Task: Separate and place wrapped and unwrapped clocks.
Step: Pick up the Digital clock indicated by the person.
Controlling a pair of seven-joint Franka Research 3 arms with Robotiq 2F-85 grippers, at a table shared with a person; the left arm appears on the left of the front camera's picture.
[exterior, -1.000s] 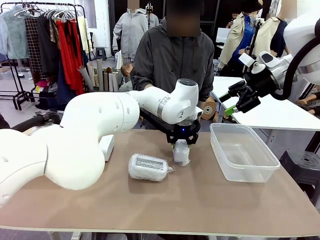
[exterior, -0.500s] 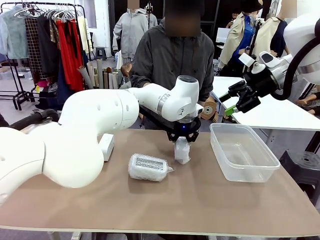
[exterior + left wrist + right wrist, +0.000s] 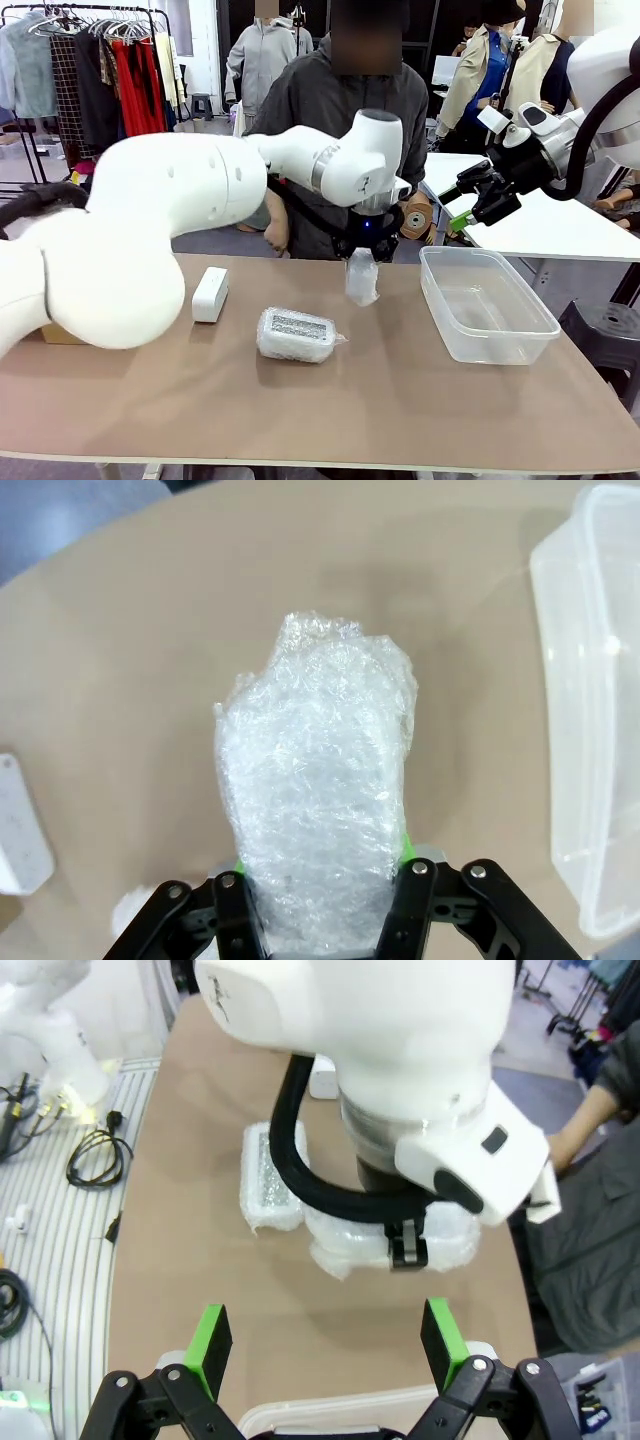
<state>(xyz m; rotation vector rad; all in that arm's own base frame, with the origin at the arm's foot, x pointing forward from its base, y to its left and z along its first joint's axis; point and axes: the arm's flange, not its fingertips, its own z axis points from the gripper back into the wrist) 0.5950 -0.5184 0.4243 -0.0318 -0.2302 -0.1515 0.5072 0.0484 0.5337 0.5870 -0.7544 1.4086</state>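
Clocks sit spread across a tan table. Farthest to the left of the left gripper, and lower, the bare white clock lies flat near the far edge, with bare tabletop between it and the gripper. Below and to the gripper's left, one wrapped clock rests on the table, apart from everything else. The left gripper hangs over the table's far side, its jaws clamped on the upper end of the second wrapped clock, which hangs upright off the surface. A person stands at the far edge just behind it. To its right, a strip of bare table separates the held bundle from the rim of the clear tub. Higher and farther right, the right gripper hovers with jaws spread wide, holding nothing.
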